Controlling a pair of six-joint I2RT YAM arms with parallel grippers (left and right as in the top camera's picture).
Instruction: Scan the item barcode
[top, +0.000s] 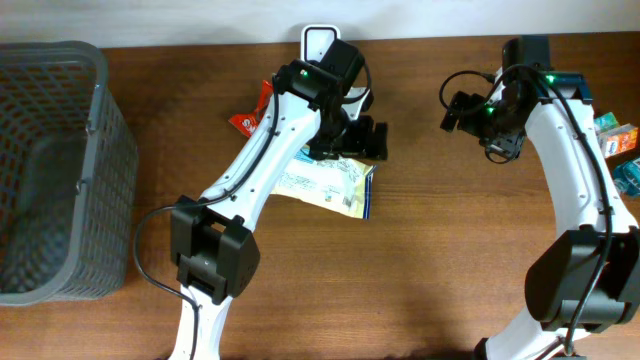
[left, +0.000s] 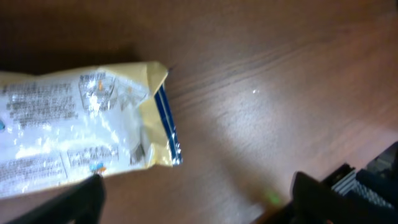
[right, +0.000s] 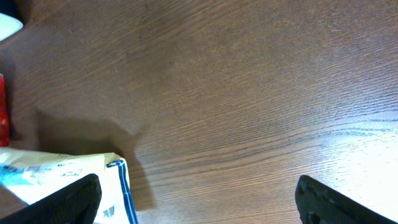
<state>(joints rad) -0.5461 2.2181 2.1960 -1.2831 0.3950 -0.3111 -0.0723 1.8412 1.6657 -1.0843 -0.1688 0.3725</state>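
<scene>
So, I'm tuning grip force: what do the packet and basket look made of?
Packet: thin plastic or foil film, glossy; it wrinkles and throws bright glare. Basket: probably moulded grey plastic, matte; its walls are smooth and solid.

Glossy crinkled plastic packet (left: 74, 130), smooth wood-grain table (left: 280, 93), grey solid-walled basket (top: 112, 170)

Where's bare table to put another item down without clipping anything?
Widest: the table between the snack packet and the right arm. Also the front strip between both arm bases, and a narrower lane between the basket and the left arm. Crowded: back centre around the scanner and red packet, and the right edge by the teal boxes.
</scene>
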